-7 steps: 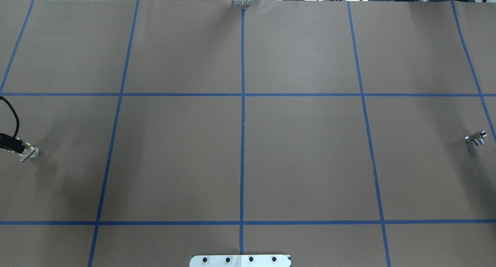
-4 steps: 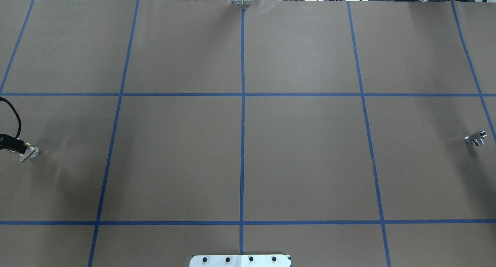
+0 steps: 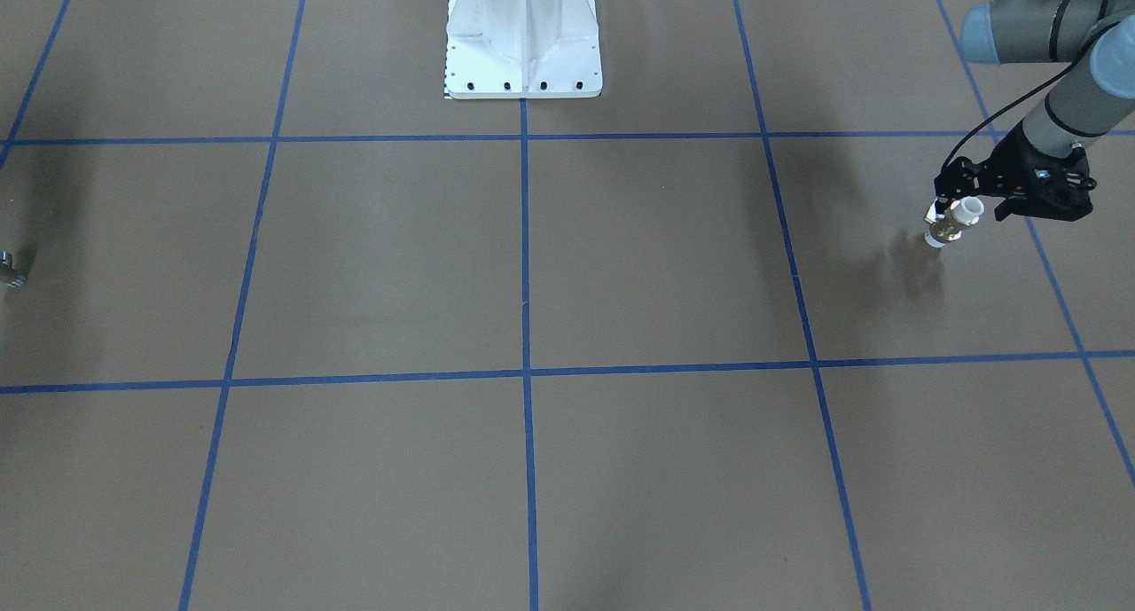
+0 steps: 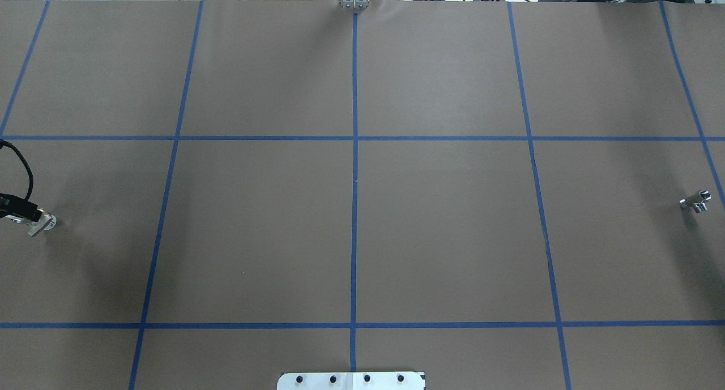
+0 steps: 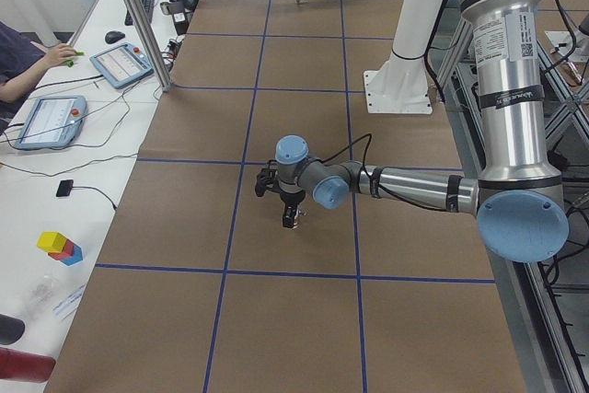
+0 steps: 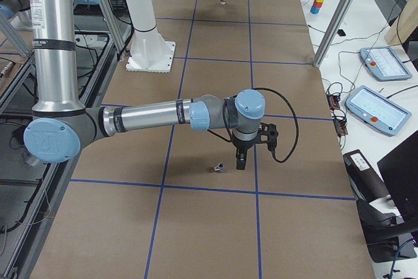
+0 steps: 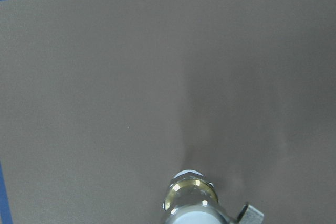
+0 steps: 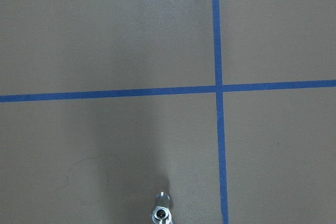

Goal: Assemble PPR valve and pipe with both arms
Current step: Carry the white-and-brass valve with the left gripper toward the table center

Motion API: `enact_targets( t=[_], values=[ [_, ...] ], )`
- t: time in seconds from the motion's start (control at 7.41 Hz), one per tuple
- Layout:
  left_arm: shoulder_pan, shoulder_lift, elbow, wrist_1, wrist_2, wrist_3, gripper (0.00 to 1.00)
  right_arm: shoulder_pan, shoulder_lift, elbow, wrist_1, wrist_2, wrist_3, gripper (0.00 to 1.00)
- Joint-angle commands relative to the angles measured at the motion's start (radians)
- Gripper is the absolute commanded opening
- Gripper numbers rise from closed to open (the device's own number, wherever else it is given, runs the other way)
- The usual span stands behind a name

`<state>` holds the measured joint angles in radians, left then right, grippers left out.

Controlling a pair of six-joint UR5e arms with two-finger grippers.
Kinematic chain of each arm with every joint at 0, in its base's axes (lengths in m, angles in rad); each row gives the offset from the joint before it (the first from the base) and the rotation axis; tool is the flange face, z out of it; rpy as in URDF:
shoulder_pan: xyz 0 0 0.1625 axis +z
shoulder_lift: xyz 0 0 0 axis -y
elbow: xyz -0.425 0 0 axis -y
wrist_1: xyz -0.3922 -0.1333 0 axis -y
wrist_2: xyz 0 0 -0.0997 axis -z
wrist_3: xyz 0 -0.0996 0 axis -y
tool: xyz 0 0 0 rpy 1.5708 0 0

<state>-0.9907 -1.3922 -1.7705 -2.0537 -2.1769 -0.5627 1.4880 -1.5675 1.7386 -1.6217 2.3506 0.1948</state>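
Note:
The PPR valve, brass with white ends, is tilted at the tips of my left gripper, which is just starting to shut on it close to the brown paper. It shows at the left edge of the overhead view and at the bottom of the left wrist view. The pipe, a small silver stub, lies on the paper at the far right; it also shows in the front-facing view and the right wrist view. My right gripper hangs beside the pipe; I cannot tell whether it is open.
The white bolted pedestal stands at the robot's side of the table. Blue tape lines grid the brown paper. An aluminium post and tablets stand at the operators' side, where a person sits.
My left gripper's black body and cable shifted slightly at the overhead view's left edge. The valve and the pipe have stayed in place.

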Motion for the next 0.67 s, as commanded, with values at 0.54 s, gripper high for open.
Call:
enact_targets(
  t=[0.54],
  values=[
    [0.001, -0.001, 0.003, 0.003, 0.0, 0.0, 0.63, 0.0, 0.001, -0.005, 0.0, 0.001, 0.0, 1.0]
  ],
)
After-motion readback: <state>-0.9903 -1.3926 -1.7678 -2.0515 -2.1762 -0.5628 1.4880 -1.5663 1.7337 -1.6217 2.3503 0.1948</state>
